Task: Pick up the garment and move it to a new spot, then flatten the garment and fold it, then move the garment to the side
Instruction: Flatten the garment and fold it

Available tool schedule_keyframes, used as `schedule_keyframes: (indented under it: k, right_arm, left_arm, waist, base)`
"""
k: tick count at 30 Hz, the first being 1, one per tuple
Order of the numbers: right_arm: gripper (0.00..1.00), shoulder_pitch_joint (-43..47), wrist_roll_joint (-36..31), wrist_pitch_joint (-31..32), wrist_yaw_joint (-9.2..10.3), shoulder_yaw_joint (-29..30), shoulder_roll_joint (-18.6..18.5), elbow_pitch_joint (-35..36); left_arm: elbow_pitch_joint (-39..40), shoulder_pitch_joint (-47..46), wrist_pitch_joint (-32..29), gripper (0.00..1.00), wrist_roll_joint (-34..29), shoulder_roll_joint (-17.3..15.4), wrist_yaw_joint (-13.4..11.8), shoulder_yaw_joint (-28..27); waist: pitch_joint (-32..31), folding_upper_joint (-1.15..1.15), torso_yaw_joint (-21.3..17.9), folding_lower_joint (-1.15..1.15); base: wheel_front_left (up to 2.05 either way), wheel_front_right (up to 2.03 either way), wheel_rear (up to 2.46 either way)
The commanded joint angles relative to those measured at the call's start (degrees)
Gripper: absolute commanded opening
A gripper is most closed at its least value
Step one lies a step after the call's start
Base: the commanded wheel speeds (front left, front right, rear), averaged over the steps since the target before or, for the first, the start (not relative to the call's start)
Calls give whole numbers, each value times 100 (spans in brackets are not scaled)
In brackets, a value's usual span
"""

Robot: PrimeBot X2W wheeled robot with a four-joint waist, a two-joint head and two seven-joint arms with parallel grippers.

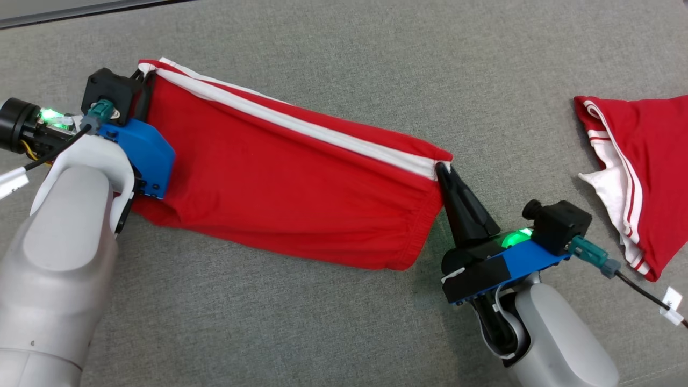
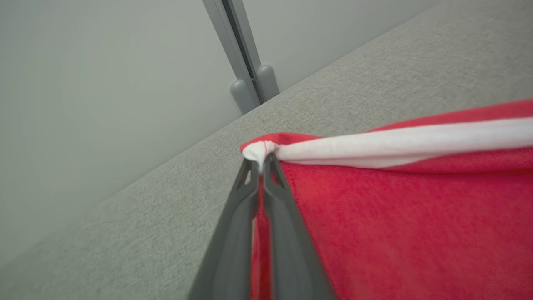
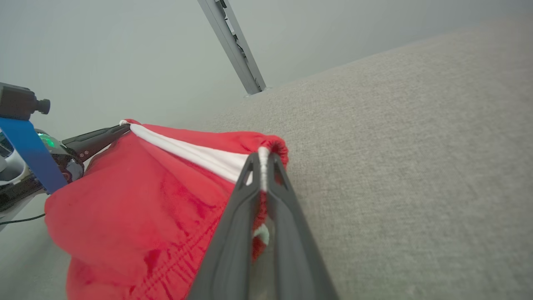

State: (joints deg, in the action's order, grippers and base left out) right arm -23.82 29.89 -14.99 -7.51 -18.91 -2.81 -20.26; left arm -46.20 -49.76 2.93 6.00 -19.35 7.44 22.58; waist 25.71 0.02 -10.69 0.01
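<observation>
Over the grey table, left pincer and right pincer each clamp one end of the red garment.

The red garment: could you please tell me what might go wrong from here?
The left pincer and right pincer each pinch only a tip of the garment at the ends of the white stripe; either could slip free. The slack lower cloth may crease when laid down. The right arm could snag the second red garment nearby.
</observation>
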Motion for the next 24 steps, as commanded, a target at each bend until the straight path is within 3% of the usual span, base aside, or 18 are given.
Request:
schedule_keyframes:
  k: [1,7,8,9,10,18,24]
  right_arm:
    - [0,-99,-53,-26,3,111,-22,96]
    - [0,-157,-197,-26,3,51,-21,102]
    - [51,-163,-188,-26,3,58,-20,80]
    - [51,-163,-188,-26,3,58,-20,80]
    - [100,-161,-192,-26,3,79,-20,73]
    - [100,152,-484,-24,3,620,-17,161]
    - [100,397,-589,-23,3,919,-17,189]
  left_arm:
    - [-138,-174,94,0,-50,13,-50,39]
    - [-483,-317,343,0,-13,149,-155,54]
    - [-602,-371,475,100,13,211,-199,59]
    - [-602,-371,475,100,13,211,-199,59]
    - [-671,-372,527,100,64,244,-199,40]
    - [-1093,-142,837,100,380,426,-315,-147]
    - [-1476,100,397,100,586,559,-255,-150]
  waist:
    - [54,-2,-14,-1]
    - [128,-2,4,-1]
    - [132,-2,16,-1]
    - [132,-2,16,-1]
    - [126,-2,24,-1]
    - [-70,-2,109,-1]
    - [-234,-2,157,-1]
  base:
    - [0,0,0]
    - [0,0,0]
    - [0,0,0]
    - [0,0,0]
    - [0,0,0]
    - [0,0,0]
    - [0,0,0]
